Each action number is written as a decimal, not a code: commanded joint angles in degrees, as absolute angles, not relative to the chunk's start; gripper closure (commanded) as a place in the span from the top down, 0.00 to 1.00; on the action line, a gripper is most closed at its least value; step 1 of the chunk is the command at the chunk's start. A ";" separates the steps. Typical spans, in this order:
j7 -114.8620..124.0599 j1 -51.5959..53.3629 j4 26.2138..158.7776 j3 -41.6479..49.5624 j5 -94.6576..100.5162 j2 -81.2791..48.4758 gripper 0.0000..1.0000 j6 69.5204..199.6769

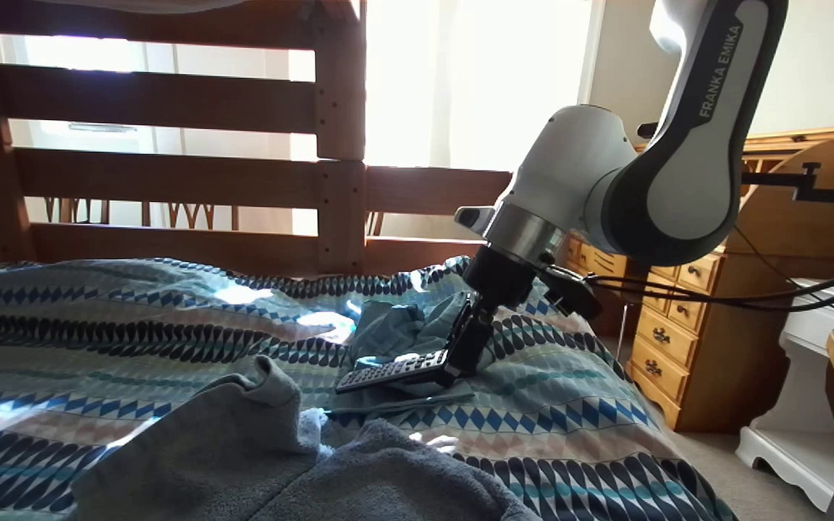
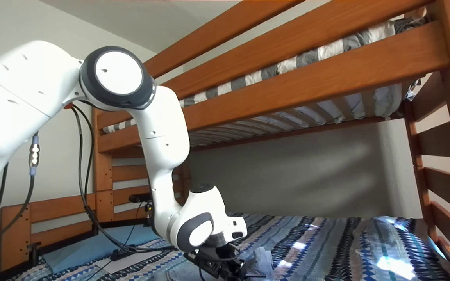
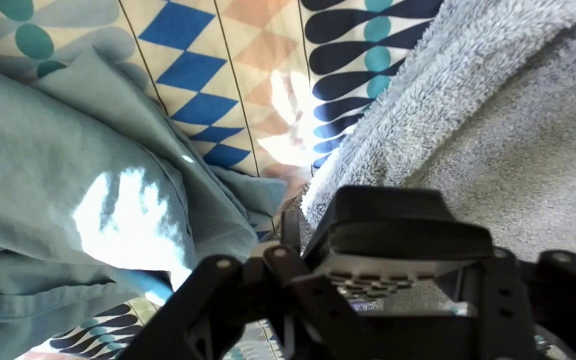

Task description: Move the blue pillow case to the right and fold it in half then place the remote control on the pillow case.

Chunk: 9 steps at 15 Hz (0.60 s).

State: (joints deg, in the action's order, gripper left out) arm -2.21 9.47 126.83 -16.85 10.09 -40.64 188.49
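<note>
Your hand (image 1: 455, 362), part-closed, grips the remote (image 1: 392, 371) by one end, over or beside the case (image 3: 68, 135) (can't tell), toward the bed (image 1: 583, 394) edge by the desk (image 1: 728, 347). Dropped tilted, it could slide off the wrinkles.

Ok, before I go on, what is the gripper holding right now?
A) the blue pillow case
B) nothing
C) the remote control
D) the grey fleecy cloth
C: in an exterior view the gripper is closed on one end of the remote control, and the rest of it juts out in plain view.
</note>
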 commanded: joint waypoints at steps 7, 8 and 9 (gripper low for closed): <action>-1.65 15.50 127.98 -7.05 6.70 -32.06 0.33 190.02; -1.45 16.12 127.79 -5.76 6.11 -31.78 0.33 190.12; -1.32 17.23 127.51 -3.97 5.47 -31.61 0.33 190.07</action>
